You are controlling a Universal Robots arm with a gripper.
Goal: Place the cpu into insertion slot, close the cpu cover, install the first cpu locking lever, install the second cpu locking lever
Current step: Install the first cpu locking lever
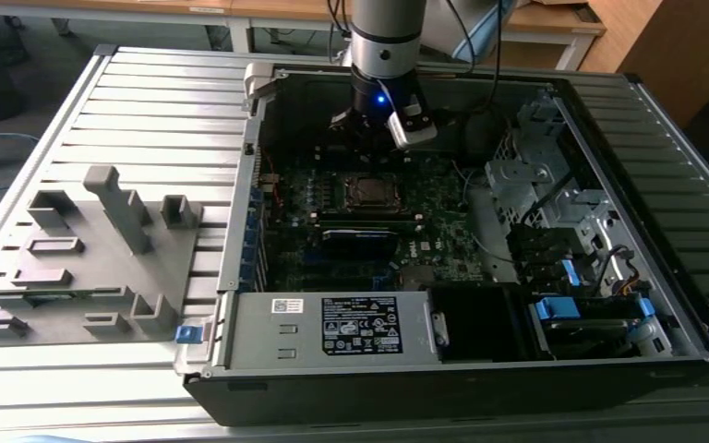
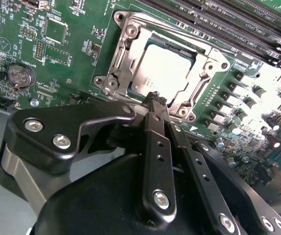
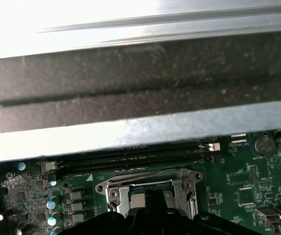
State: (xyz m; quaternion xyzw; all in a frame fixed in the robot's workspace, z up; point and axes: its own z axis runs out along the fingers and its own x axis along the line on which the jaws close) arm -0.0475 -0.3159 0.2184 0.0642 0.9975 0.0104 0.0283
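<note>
So the cpu (image 2: 162, 73) is already sitting in the insertion slot (image 2: 115, 61) on the motherboard (image 2: 57, 54), with the cpu cover (image 2: 199, 73) folded down flat around it, its silver top showing through the cut-out. In the second wrist view the gripper (image 2: 156, 98) has its two black fingers (image 2: 155, 142) pressed together with nothing between them, tips hanging just off the socket's near edge, right beside the cover frame but not obviously touching it. The chip is basically straight ahead of the fingertips.

In the exterior view the arm (image 1: 386, 55) stands upright inside the open computer case (image 1: 552, 277), above the socket (image 1: 367, 192), near the case's far wall. A grey fixture tray (image 1: 84, 268) sits on the table at the exterior view's left, well apart from the case.
</note>
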